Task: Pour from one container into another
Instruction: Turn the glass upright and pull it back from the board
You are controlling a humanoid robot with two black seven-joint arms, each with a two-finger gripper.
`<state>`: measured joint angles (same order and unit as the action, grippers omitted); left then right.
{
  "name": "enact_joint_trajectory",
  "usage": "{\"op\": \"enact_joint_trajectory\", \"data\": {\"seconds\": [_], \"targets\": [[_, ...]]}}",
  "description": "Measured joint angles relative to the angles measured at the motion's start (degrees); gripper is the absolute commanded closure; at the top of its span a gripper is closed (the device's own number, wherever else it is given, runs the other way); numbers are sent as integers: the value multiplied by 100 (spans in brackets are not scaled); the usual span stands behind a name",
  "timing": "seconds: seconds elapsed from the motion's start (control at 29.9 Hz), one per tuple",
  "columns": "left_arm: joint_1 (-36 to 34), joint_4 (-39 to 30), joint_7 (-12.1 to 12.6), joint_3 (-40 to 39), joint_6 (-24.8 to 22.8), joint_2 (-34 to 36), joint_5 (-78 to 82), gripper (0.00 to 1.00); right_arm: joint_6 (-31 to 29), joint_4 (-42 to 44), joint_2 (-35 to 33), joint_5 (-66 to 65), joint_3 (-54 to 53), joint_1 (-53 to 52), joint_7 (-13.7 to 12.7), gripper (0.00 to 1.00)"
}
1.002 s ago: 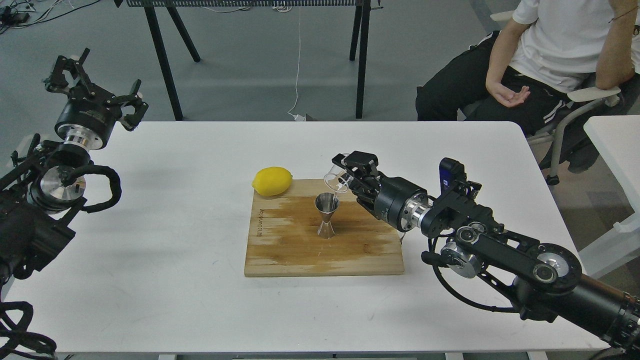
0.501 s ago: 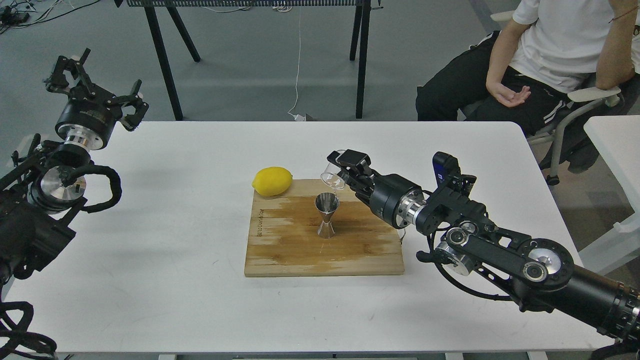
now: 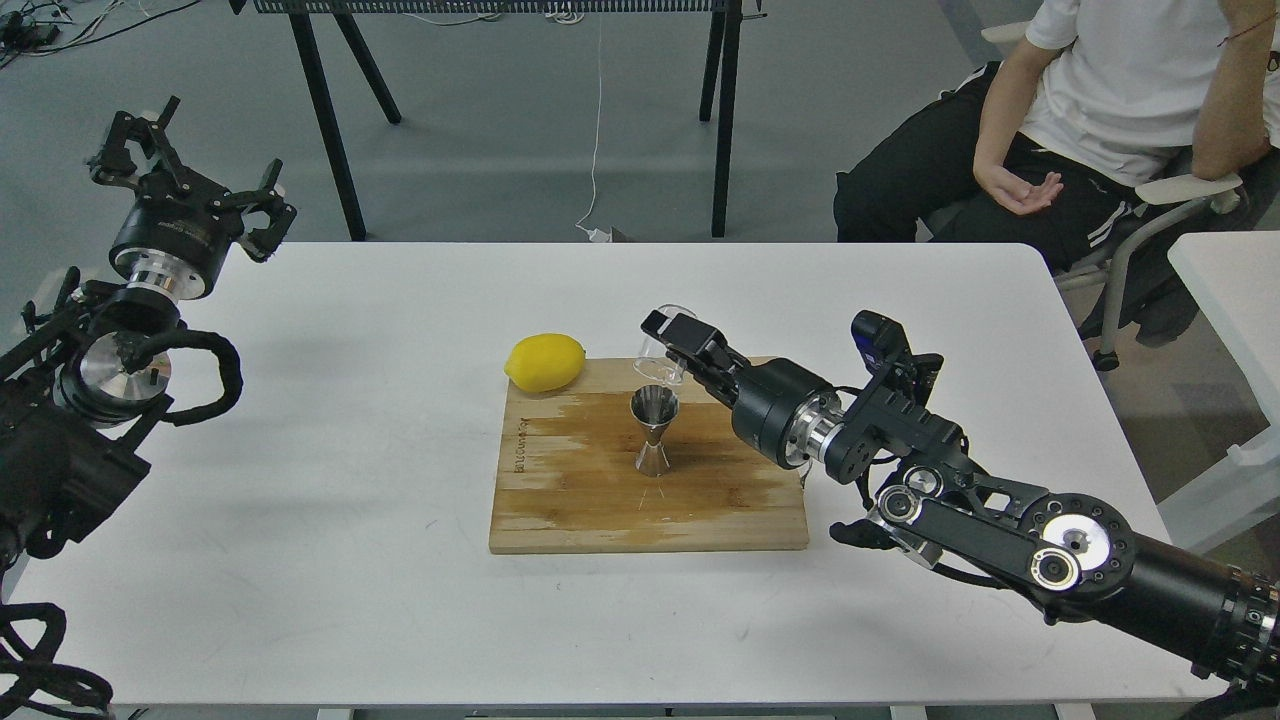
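The right gripper (image 3: 668,347) is clamped on the cup (image 3: 666,352), tipped mouth-down just above the jigger (image 3: 654,431). The left gripper (image 3: 185,165), well left of the jigger, hangs spread and empty.

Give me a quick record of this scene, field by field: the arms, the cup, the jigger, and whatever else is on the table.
right gripper: shut on the glass cup, tipped over the jigger
jigger: upright on the cutting board
left gripper: open, empty, raised at the table's far left
lemon: at the board's far left corner
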<state>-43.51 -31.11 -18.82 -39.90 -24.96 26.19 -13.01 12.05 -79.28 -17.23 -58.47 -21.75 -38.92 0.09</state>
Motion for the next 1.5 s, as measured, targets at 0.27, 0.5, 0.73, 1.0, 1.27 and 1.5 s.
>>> {"op": "enact_joint_trajectory", "data": {"seconds": [0.27,0.5,0.73,1.0,1.27,1.5], "targets": [[0,0,-1,0,2,13,0,0,125,9,-206,-282,198,-118,194,64],[7,0,-1,0,4,26,0,0,238,9,-212,-434,257,-123,412,64],[9,0,-4,0,4,35,0,0,257,5,-227,-334,240,-112,443,64],[41,-1,-16,-8,-4,75,-5,0,221,-333,-451,1515,-299,218,423,64],[78,-9,-16,-10,-18,190,-9,0,-139,-781,-602,3297,-2101,1434,206,64],[85,-10,-14,-43,-18,175,-9,0,-273,-755,-558,5426,-3341,2352,41,63]]}}
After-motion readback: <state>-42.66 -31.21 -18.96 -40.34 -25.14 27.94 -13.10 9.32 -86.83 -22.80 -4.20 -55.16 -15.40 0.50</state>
